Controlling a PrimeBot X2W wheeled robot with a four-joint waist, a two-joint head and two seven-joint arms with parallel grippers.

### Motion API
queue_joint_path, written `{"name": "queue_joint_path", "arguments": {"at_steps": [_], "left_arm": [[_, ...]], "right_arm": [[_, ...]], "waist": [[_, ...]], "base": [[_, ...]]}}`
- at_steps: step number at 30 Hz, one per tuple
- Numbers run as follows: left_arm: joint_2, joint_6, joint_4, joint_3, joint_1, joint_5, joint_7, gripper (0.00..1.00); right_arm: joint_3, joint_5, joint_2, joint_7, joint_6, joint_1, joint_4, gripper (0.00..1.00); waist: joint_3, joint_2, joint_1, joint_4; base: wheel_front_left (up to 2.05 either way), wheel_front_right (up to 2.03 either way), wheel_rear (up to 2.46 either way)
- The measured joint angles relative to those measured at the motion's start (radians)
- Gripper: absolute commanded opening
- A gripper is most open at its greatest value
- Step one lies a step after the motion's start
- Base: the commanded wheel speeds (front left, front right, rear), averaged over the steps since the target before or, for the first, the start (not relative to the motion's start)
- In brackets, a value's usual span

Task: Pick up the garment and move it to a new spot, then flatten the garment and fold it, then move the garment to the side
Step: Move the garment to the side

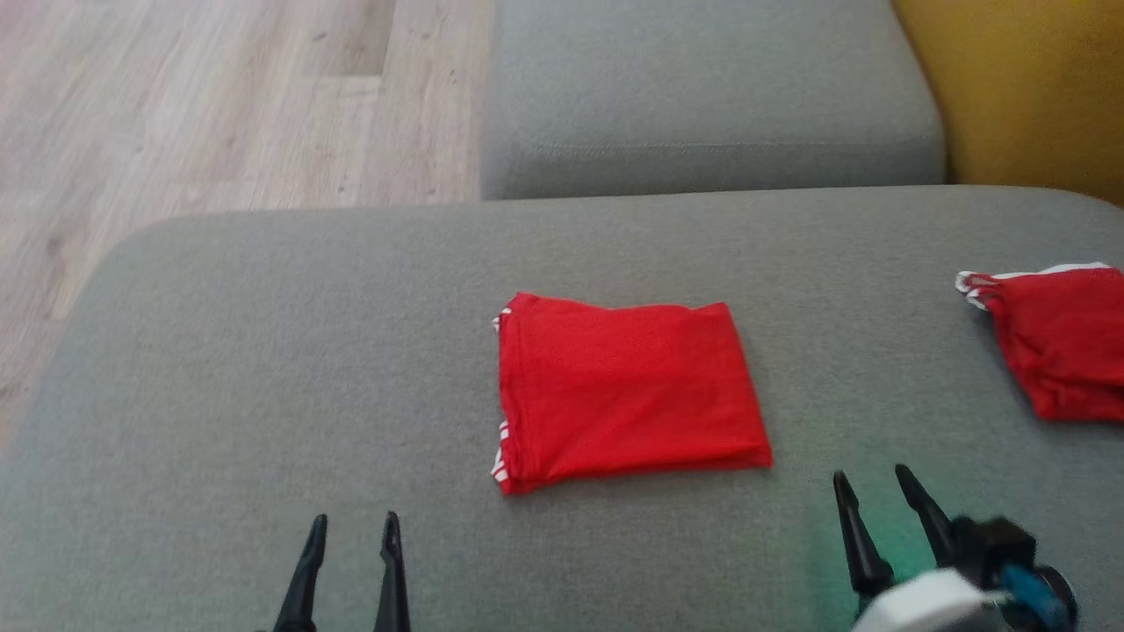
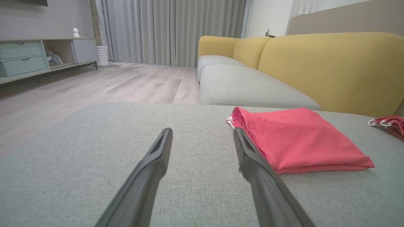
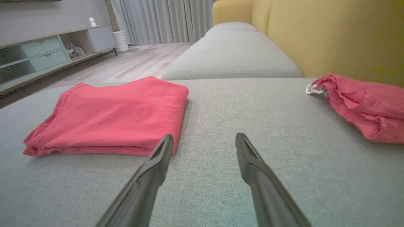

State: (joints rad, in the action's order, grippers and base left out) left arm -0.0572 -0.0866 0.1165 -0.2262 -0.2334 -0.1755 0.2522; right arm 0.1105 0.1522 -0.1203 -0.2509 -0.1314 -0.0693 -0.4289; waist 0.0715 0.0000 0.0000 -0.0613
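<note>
Grey upholstery is our work surface: a broad seat (image 1: 263, 377), with pale floor (image 1: 176, 105) off to the left, another cushion (image 1: 702, 88) beyond it and a yellow backrest (image 1: 1019, 88) at the far right.

The garment (image 1: 628, 391) lies near the middle of the seat as a flat, red, layered rectangle. A second garment (image 1: 1058, 342), looser and rumpled, sits at the right edge, well apart from it.

Our left jaws hover low at the near left and our right jaws at the near right. Both pairs are spread apart and empty, with their tips aimed out over the seat. The right jaws are near the garment's near right corner but do not touch it.

We judge the folding done, so the step in hand is moving the garment to the side. That calls for a grip that takes in every layer, or the stack will fall open. One finger should slide under an edge, ideally with both pairs lifting together. We cannot tell whether the rumpled piece marks the spot to aim for.

The garment's long axis runs left to right across the head view, its right end tipped slightly toward us. The white-striped trim points to our left. The right edge looks like a closed fold, and the layered edge faces us.
</note>
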Motion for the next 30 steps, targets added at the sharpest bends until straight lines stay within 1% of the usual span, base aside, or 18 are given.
{"name": "queue_joint_path", "arguments": {"at_steps": [4, 11, 15, 18, 19, 20, 21, 22, 26, 30], "left_arm": [[0.000, 0.009, 0.003, -0.013, 0.000, 0.001, 0.000, 1.00], [0.000, 0.008, 0.008, -0.059, 0.006, 0.000, 0.000, 1.00], [0.000, 0.008, 0.015, -0.082, 0.040, 0.000, 0.000, 1.00], [0.000, 0.008, 0.018, -0.097, 0.068, 0.000, 0.000, 1.00], [0.000, 0.008, 0.018, -0.097, 0.068, 0.000, 0.000, 1.00], [0.000, 0.008, 0.019, -0.098, 0.071, 0.000, 0.000, 1.00], [0.000, 0.007, 0.022, -0.098, 0.071, 0.000, 0.000, 1.00], [0.000, 0.007, 0.026, -0.098, 0.071, 0.000, 0.000, 1.00], [0.000, -0.002, 0.029, -0.099, 0.071, -0.001, 0.000, 1.00], [0.000, -0.006, 0.024, -0.099, 0.073, -0.007, 0.000, 1.00]], "right_arm": [[0.006, 0.064, 0.020, 0.016, 0.000, 0.122, -0.139, 1.00], [0.037, 0.136, 0.016, 0.156, 0.000, 0.359, -0.337, 1.00], [0.055, 0.189, 0.009, 0.210, 0.000, 0.437, -0.441, 1.00], [0.067, 0.207, 0.006, 0.217, 0.000, 0.475, -0.515, 1.00], [0.067, 0.207, 0.006, 0.217, 0.000, 0.475, -0.515, 0.97], [0.071, 0.218, 0.007, 0.218, 0.000, 0.485, -0.536, 0.63], [0.075, 0.233, 0.008, 0.221, 0.000, 0.494, -0.554, 0.33], [0.083, 0.247, 0.008, 0.225, 0.000, 0.502, -0.564, 0.00], [0.134, 0.281, 0.008, 0.204, 0.000, 0.526, -0.580, 0.00], [0.189, 0.278, -0.010, 0.151, 0.000, 0.542, -0.582, 0.00]], "waist": [[-0.024, 0.0000, 0.0000, -0.022], [-0.070, 0.0000, 0.0001, -0.069], [-0.100, 0.0000, 0.0002, -0.105], [-0.119, 0.0000, 0.0002, -0.129], [-0.119, 0.0000, 0.0002, -0.129], [-0.124, 0.0000, 0.0002, -0.135], [-0.128, 0.0000, 0.0002, -0.139], [-0.132, 0.0000, 0.0001, -0.142], [-0.141, 0.0000, 0.0001, -0.135], [-0.154, 0.0000, 0.0001, -0.093]], "base": [[0.00, 0.00, 0.00], [0.00, 0.00, 0.00], [0.00, 0.00, 0.00], [0.00, 0.00, 0.00], [0.00, 0.00, 0.00], [0.00, 0.00, 0.00], [0.00, 0.00, 0.00], [0.00, 0.00, 0.00], [0.00, 0.00, 0.00], [0.00, 0.00, 0.00]]}}
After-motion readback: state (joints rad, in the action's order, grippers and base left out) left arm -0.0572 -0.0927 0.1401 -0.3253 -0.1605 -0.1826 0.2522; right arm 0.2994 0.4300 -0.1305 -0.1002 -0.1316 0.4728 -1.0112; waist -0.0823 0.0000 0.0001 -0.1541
